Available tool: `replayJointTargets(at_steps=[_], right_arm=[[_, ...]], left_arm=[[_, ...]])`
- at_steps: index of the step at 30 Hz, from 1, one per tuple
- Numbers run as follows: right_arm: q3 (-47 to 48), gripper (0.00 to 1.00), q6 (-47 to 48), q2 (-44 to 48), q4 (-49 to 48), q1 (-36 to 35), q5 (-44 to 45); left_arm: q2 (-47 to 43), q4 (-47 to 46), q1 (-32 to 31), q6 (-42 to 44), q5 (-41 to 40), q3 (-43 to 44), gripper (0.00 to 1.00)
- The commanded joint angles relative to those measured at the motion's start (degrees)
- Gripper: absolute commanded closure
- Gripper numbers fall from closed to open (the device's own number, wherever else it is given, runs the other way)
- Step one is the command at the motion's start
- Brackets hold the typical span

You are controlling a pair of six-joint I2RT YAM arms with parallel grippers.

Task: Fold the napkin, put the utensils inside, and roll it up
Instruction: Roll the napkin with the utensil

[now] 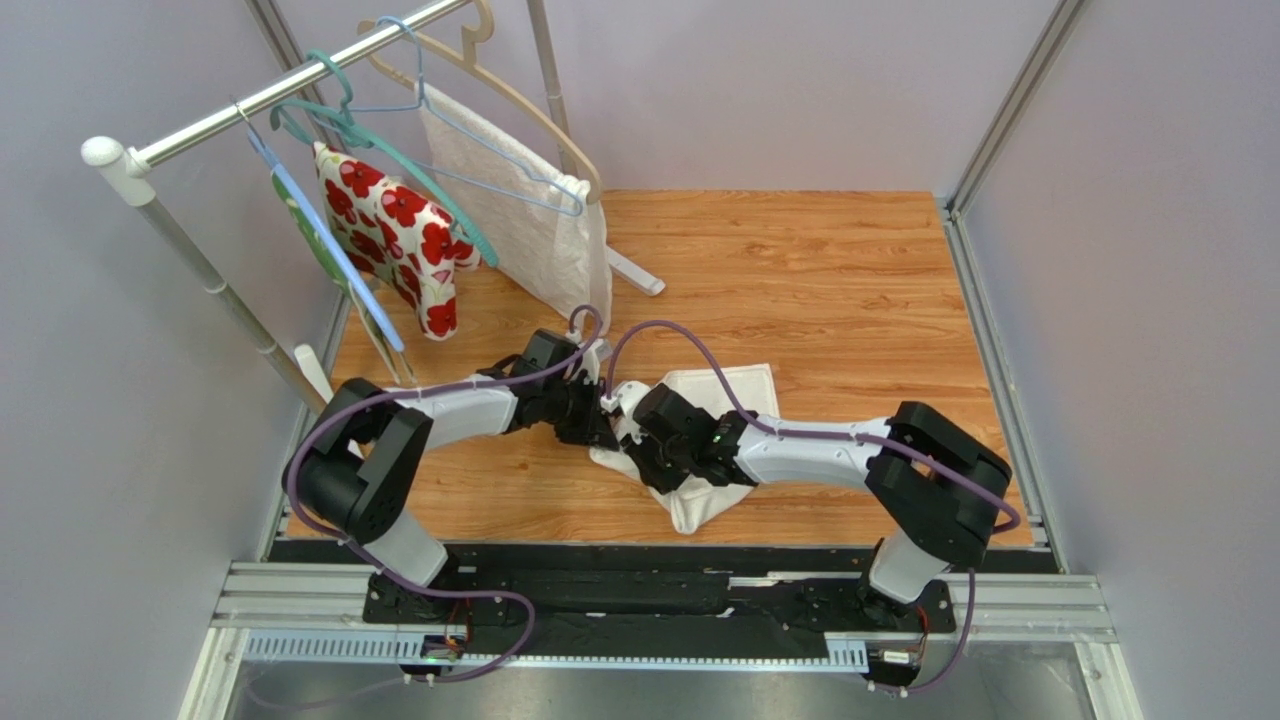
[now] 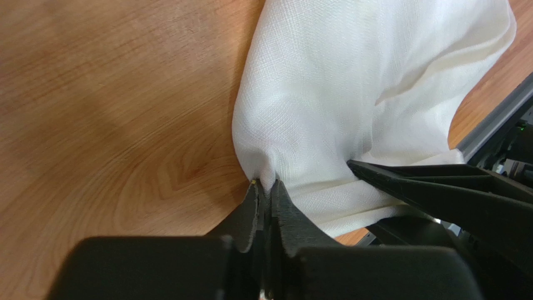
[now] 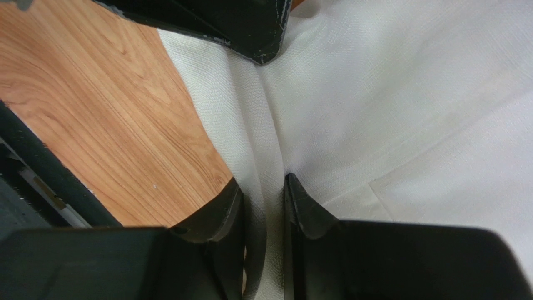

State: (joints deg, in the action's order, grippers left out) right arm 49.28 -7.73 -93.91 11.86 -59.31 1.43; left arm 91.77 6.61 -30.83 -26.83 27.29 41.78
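So the left gripper [image 2: 266,187] has its fingers pressed tight together, pinching a small bit of the napkin [image 2: 325,94] right at its edge. The cloth bunches up from that pinch and spreads away over the wooden table [image 2: 112,112]. The right gripper [image 3: 263,187] is just beside it. Its fingers are close together with a raised ridge of the napkin [image 3: 406,94] squeezed between them, so it's pinching cloth too. In the right wrist view, one black finger of the left gripper pokes in at the top, touching the same fold.

From above, both grippers meet at the napkin's [image 1: 721,393] left side, about mid-table [image 1: 812,270]. The cloth lies rumpled and partly doubled over. The right gripper [image 1: 639,435] and its arm lie across the middle, so a good part is hidden. The left gripper [image 1: 579,413] comes in from the left.

Further out, at the far left, there's a metal rail [image 1: 271,105] with hangers. A red-flowered cloth [image 1: 394,225] hangs from it, and so does a textured white cloth [image 1: 526,210], whose bottom edge is near the left arm's wrist.
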Motion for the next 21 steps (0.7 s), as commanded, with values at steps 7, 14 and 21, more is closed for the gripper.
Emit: replayJointTargets(at_steps=[7,14,21], right_arm=[[-4.8,0.9,-2.6,-3.6,-2.0,6.8,-19.6],[-5.7,0.91,-2.4,-4.0,-3.2,9.9,-23.6],[-5.2,0.91,-3.2,-3.3,-2.3,10.1,-20.4]], left_arm=[[-12.3,4.8,3.0,-3.2,-5.9,-0.7,0.31],[-20.2,1.9,4.1,-3.6,-8.6,-4.8,0.26],[-24.8,-2.0,4.1,-4.3,-7.3,-10.4,0.29]])
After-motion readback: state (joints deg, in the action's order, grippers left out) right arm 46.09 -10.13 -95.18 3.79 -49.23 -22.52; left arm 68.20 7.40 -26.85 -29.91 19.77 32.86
